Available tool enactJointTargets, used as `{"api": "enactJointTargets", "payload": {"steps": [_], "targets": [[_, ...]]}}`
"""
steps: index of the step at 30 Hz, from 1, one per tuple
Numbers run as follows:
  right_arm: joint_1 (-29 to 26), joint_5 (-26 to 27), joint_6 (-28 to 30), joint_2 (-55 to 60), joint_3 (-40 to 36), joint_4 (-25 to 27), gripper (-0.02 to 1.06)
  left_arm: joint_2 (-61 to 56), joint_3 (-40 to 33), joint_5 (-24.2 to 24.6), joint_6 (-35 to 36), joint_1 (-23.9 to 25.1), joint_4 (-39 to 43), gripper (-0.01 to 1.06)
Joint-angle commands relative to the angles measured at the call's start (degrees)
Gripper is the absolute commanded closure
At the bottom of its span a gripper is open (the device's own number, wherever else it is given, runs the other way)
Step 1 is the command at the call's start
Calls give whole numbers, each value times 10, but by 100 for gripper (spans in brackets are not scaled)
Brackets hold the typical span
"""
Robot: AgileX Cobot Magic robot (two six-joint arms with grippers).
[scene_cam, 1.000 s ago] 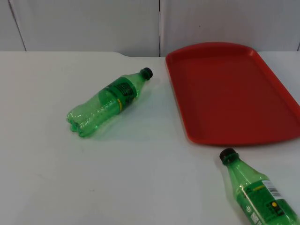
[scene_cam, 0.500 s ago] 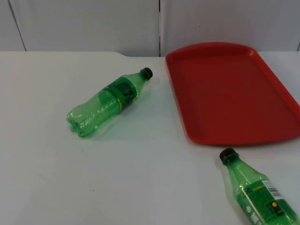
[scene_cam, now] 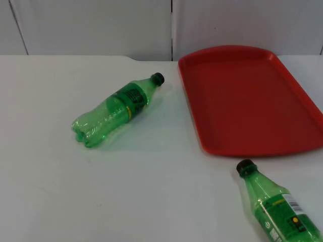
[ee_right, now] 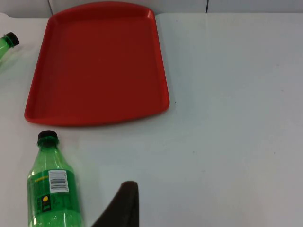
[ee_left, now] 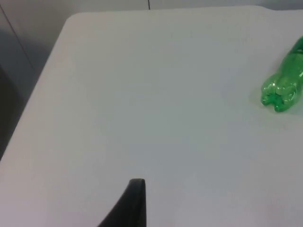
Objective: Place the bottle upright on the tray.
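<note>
Green bottles both lay flat on the worktop beside the bare tray. Nothing grabbed yet; both arms waited, couldn't tell either pincer's state. Next up, I'd guess: reach one bottle.

Tray: plain red, no pattern. Table: white. Wall: grey, dark vertical seams.

Left bottle: clear green, black cap, dark green label with yellow edge band. Its lobed green base beyond left gripper's black fingertip.

Right bottle: clear green, black cap, green label with white barcode patch, yellow dot, yellow lettering. Lies just beside right gripper's black fingertip.
</note>
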State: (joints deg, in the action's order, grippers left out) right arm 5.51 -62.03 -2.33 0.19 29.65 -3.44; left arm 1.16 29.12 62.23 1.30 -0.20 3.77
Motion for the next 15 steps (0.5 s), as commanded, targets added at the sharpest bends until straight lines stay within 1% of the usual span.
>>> {"api": "enactJointTargets", "payload": {"steps": [1, 8, 11, 15], "targets": [[-3, 2, 1, -2, -1, 2, 0, 12, 11, -2, 3, 1, -13, 0], [-3, 2, 1, -2, -1, 2, 0, 83, 53, -2, 3, 1, -15, 0], [-3, 2, 1, -2, -1, 2, 0, 105, 60, -2, 3, 1, -15, 0], [-3, 2, 1, -2, -1, 2, 0, 134, 62, -15, 3, 1, -16, 0]]}}
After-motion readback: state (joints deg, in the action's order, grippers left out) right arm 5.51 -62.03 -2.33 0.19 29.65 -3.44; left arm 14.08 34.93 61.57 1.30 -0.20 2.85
